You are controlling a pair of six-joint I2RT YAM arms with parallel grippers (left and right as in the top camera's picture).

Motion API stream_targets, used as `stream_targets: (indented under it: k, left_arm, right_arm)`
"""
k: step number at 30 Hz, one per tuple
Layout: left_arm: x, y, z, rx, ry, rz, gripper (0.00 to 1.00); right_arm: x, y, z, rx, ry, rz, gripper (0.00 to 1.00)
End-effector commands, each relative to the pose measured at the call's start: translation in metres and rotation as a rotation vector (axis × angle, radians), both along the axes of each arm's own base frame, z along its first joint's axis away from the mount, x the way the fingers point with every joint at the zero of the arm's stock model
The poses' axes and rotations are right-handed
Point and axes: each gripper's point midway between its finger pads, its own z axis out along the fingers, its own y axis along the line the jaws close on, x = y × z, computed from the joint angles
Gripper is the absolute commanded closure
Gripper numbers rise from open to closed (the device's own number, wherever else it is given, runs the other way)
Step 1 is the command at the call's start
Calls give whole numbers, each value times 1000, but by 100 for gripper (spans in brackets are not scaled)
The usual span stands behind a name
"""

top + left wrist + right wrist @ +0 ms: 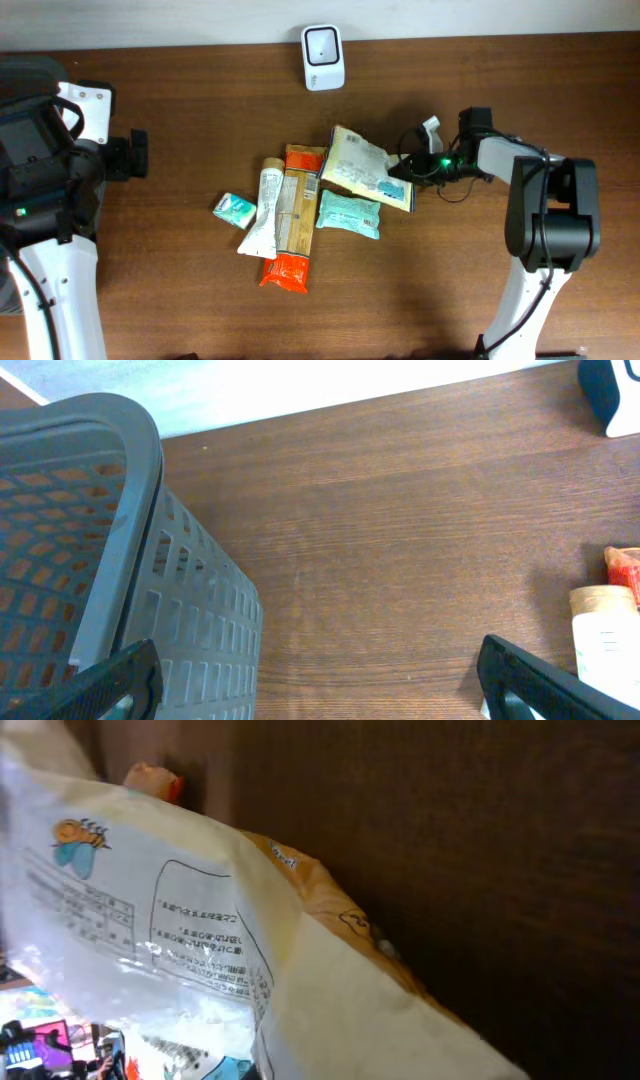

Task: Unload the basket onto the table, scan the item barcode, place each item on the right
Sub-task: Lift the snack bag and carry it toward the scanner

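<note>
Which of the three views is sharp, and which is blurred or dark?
Overhead: evenly lit and sharp, scanner included. Left wrist: sharp on the grey basket and the grain of the table. Right wrist: too close, so the pale packet looks soft; the wood behind it is dark.

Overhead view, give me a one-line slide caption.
Right jaws shut on the edge of the pale packet, white scanner beyond the pile, left jaws open.

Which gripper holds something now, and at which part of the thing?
The right gripper grips the cream packet at its edge facing that arm; the left gripper holds nothing.
</note>
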Motion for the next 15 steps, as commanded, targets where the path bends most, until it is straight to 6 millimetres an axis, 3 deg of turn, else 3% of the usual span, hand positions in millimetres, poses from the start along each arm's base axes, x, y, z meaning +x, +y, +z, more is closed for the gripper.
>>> stream_targets:
  k: [1,3,6,8,9,15]
  left_arm:
    - [1,0,2,9,-4,-16,1]
    - [1,0,2,9,-4,-16,1]
    - [1,0,2,10,-4,-16,1]
    - [1,0,2,10,-4,-16,1]
    - [1,0,2,9,-4,-16,1]
    - [1,0,2,9,-4,-16,1]
  right_arm:
    - [-12,-12,-19,-27,68,-26,96]
    - [-9,-14,2,4,46,-34,96]
    - [-8,-13,56,-4,-37,-3,96]
    - [-13,-3,107,42,-139,49,96]
    - [-17,2,150,83,-230,70,96]
    - [-43,15,237,190,-413,114,96]
